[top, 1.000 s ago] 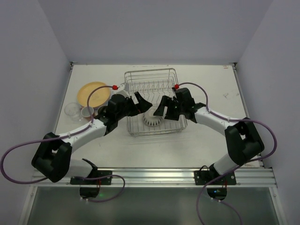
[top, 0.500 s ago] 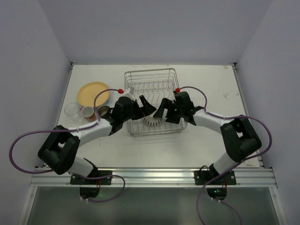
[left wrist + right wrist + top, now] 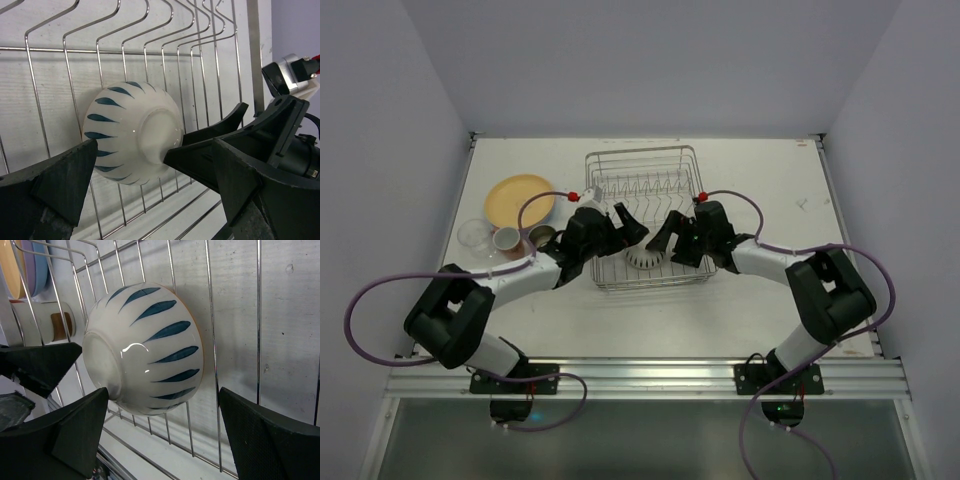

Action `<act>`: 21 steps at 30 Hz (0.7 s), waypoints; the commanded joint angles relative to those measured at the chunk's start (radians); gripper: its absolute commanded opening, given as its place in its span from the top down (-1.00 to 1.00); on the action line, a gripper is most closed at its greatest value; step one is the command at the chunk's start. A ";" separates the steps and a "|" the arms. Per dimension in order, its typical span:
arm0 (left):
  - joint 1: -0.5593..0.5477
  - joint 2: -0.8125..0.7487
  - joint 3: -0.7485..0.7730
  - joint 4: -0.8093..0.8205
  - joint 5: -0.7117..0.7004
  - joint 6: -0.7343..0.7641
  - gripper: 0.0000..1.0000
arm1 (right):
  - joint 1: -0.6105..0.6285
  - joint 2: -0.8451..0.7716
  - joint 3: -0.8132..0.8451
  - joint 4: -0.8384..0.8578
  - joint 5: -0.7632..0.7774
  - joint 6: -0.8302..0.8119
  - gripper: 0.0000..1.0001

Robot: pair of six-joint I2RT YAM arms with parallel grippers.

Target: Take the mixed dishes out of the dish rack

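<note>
A white bowl with blue stripes [image 3: 643,257] lies upside down in the near part of the silver wire dish rack [image 3: 620,160]. My left gripper [image 3: 628,226] is open just left of the bowl, and my right gripper [image 3: 667,238] is open just right of it. In the left wrist view the bowl [image 3: 132,130] sits ahead of my open left gripper [image 3: 155,200], with the right gripper's finger beside its base. In the right wrist view the bowl [image 3: 150,345] fills the gap of my open right gripper [image 3: 165,440]. No finger clearly touches it.
A yellow-orange plate [image 3: 519,200], a clear glass [image 3: 475,235], a pink mug [image 3: 506,239] and a brown-and-cream cup [image 3: 541,236] stand on the table left of the rack. The upright plate prongs [image 3: 645,185] at the rack's far side hold nothing.
My left gripper has moved down beside the bowl. My right gripper has shifted slightly left and nearer, closing in on the bowl.
</note>
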 commanded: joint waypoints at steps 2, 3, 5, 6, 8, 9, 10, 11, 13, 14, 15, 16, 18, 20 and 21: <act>-0.004 0.025 0.008 0.008 -0.050 0.000 -1.00 | -0.002 -0.009 0.006 0.032 0.024 0.010 -0.85; -0.002 0.028 0.007 0.008 -0.054 0.002 -1.00 | -0.002 -0.023 0.009 0.007 0.038 -0.006 -0.85; -0.002 0.034 0.010 0.009 -0.058 0.006 -1.00 | -0.001 -0.033 0.031 -0.028 0.085 -0.027 -0.85; -0.002 0.037 0.011 0.012 -0.057 0.006 -1.00 | 0.001 -0.039 0.040 -0.072 0.104 -0.045 -0.85; -0.002 0.045 0.017 0.012 -0.055 0.005 -1.00 | 0.001 -0.061 0.046 -0.091 0.132 -0.058 -0.85; -0.002 0.048 0.019 0.014 -0.055 0.006 -1.00 | 0.001 -0.070 0.046 -0.100 0.138 -0.059 -0.85; -0.002 0.049 0.020 0.014 -0.052 0.006 -1.00 | 0.001 -0.085 0.045 -0.102 0.139 -0.061 -0.85; -0.002 0.051 0.022 0.014 -0.052 0.008 -1.00 | 0.001 -0.092 0.048 -0.105 0.139 -0.064 -0.85; -0.004 0.051 0.022 0.014 -0.052 0.008 -1.00 | 0.001 -0.101 0.058 -0.123 0.138 -0.064 -0.85; -0.002 0.049 0.022 0.014 -0.052 0.008 -1.00 | 0.001 -0.104 0.058 -0.125 0.135 -0.061 -0.85; -0.002 0.048 0.022 0.015 -0.052 0.008 -1.00 | 0.001 -0.104 0.058 -0.122 0.120 -0.060 -0.85; -0.004 0.048 0.022 0.015 -0.051 0.008 -1.00 | 0.001 -0.104 0.058 -0.116 0.110 -0.055 -0.85; -0.002 0.048 0.022 0.017 -0.049 0.008 -1.00 | 0.001 -0.099 0.054 -0.096 0.081 -0.041 -0.84; -0.002 0.051 0.024 0.018 -0.047 0.008 -1.00 | 0.009 -0.099 0.054 -0.093 0.081 -0.035 -0.83; -0.002 0.051 0.022 0.018 -0.044 0.008 -1.00 | 0.013 -0.102 0.055 -0.096 0.090 -0.036 -0.83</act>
